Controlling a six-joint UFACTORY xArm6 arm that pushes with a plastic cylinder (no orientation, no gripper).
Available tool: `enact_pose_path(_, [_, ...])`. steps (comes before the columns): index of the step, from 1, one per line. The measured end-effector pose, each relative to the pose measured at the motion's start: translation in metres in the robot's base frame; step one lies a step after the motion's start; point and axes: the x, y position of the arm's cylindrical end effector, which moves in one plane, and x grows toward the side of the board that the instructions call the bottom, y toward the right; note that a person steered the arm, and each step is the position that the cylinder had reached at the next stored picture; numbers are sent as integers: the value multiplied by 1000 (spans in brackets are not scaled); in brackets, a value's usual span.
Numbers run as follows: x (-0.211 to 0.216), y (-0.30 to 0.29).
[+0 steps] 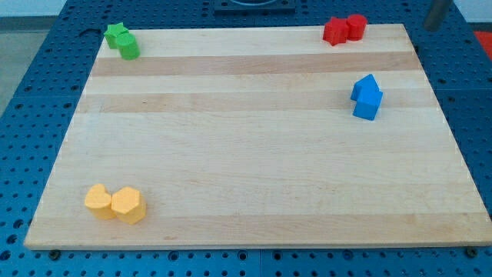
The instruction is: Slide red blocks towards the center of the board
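Observation:
Two red blocks touch each other at the board's top right edge: a red star-like block (pixel 335 31) and, to its right, a red cylinder (pixel 357 26). A dark rod comes in at the view's top right corner. My tip (pixel 428 28) is off the wooden board (pixel 254 154), to the right of the red cylinder and well apart from it. It touches no block.
Two blue blocks (pixel 367 97) stand together at the right, below the red pair. A green star (pixel 115 35) and a green cylinder (pixel 129 48) sit at the top left corner. A yellow heart (pixel 98 200) and a yellow hexagon (pixel 128 205) sit at the bottom left.

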Motion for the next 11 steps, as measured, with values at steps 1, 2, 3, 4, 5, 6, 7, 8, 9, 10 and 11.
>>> enact_pose_path(1, [-1,-2])
enact_pose_path(2, [0,-36])
enact_pose_path(3, [0,-60])
enact_pose_path(4, [0,-128])
enact_pose_path(5, [3,-202])
enact_pose_path(6, [38,-261])
enact_pose_path(7, [83,-301])
enact_pose_path(8, [110,-342])
enact_pose_path(9, [101,-350])
enact_pose_path(10, [76,-358])
enact_pose_path(11, [87,-397])
